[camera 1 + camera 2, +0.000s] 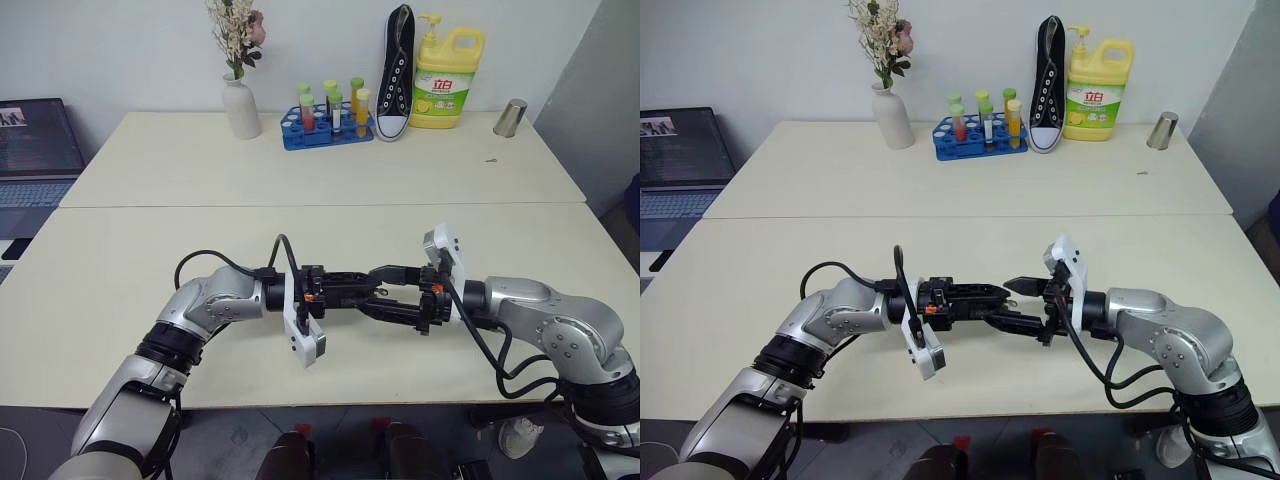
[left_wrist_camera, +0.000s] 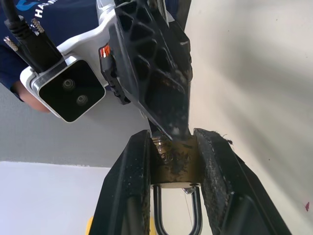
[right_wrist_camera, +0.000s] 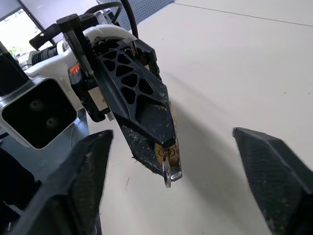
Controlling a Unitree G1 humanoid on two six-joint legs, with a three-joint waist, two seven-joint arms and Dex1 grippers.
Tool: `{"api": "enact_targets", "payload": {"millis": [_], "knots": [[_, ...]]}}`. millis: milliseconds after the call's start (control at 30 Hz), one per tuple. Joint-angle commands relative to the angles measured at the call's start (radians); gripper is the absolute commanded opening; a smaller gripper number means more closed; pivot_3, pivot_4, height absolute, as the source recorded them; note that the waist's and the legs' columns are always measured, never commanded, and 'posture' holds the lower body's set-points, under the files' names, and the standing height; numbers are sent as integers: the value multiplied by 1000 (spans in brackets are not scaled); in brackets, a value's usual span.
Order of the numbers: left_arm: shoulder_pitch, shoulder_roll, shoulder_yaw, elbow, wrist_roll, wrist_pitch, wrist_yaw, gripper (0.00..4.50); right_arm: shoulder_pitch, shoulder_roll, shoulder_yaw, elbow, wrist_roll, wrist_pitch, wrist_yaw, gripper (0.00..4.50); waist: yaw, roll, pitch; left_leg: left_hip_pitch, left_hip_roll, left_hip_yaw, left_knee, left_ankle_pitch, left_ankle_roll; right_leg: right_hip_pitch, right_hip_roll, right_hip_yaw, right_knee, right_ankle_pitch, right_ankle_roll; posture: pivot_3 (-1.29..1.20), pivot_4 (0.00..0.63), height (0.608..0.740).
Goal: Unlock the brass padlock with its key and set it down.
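Two grippers meet mid-table, padlock clamped in the left one

Containers first, all at the far edge of the rear table (image 1: 150, 160). Blue tube rack (image 1: 322, 128) holds several capped tubes, green and yellow tops, with red, orange and pale contents. White vase (image 1: 241, 108) holds a dried flower sprig. Yellow detergent bottle (image 1: 446, 78) with pump top stands upright, contents not visible. Black sneaker (image 1: 396, 72) stands on end between rack and bottle, leaning on the wall. Small metal cup (image 1: 511, 117) sits well apart to the right of the bottle, looks upside down. Laptop (image 1: 35, 150) is at the left, off the tables.

Near table (image 1: 120, 290): both arms reach in from the sides, fingertips meeting above the tabletop.

Left gripper (image 2: 172, 171): narrow gap, its two black fingers (image 2: 129, 191) squeezed on either narrow side edge of the brass padlock (image 2: 177, 164). The silvery shackle loop (image 2: 176, 215) points back toward the wrist between the fingers. Shackle legs still look seated in the body, so not visibly unlocked.

Key (image 3: 167, 172): pale silver, stuck in the keyhole on the padlock's end face, bow hanging out past the left fingertips.

Right gripper (image 3: 176, 161): jaws spread wide, holding nothing. In its wrist view the fingertips (image 3: 90, 161) sit either side of the key with clear gaps. In the left wrist view one of its fingers overlaps the top of the padlock; contact cannot be told.
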Motion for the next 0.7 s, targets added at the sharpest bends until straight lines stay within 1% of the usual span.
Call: {"api": "enact_targets", "payload": {"millis": [33,267,300,500,667,700], "knots": [[2,4,5,-38,-26,2,16,985,-17,11,-6,-13,-6,-6,19,2828,0,0,0,0,0,0,0,0,0,0,0,0,0,0,0,0,150,740],[1,9,2,-36,-30,0,14,985,-18,20,-8,-17,-11,-1,27,263,0,0,0,0,0,0,0,0,0,0,0,0,0,0,0,0,150,740],[1,10,1,-35,-32,0,13,985,-18,20,-9,-18,-11,0,29,126,0,0,0,0,0,0,0,0,0,0,0,0,0,0,0,0,150,740],[6,5,15,-40,-23,0,27,985,-17,22,-8,-23,-11,0,38,133,0,0,0,0,0,0,0,0,0,0,0,0,0,0,0,0,150,740],[14,28,-14,-31,-74,-8,-1,985,-17,20,-5,-24,-15,-1,46,133,0,0,0,0,0,0,0,0,0,0,0,0,0,0,0,0,150,740],[16,35,-27,-36,-113,-3,-12,1335,-17,19,-4,-25,-15,-1,48,133,0,0,0,0,0,0,0,0,0,0,0,0,0,0,0,0,150,740]]}}
